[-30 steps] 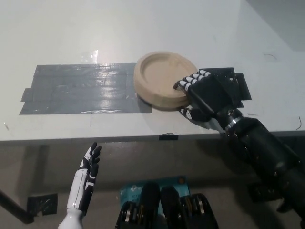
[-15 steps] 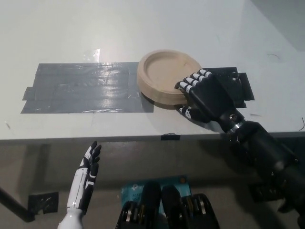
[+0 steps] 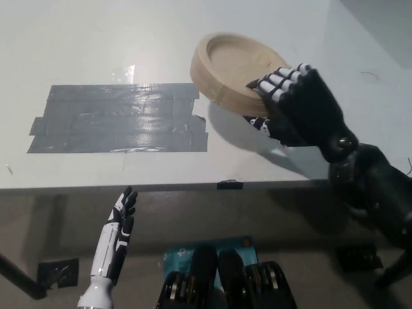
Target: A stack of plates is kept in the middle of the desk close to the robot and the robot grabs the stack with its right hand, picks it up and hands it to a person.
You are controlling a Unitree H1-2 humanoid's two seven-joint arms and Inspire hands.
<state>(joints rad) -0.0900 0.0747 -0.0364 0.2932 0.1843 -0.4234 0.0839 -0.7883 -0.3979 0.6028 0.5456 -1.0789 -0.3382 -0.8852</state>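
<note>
Plates: one stack, right hand gripping.

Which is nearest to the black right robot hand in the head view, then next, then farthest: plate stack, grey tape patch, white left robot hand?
1. Plate stack: held in the right robot hand.
2. Grey tape patch: on the desk, toward picture left.
3. Left robot hand: lower left, below the desk edge in the picture.

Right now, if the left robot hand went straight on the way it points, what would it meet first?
Probably nothing close: the left robot hand points level and forward, just above desk-top height, though depth is unclear.
</note>
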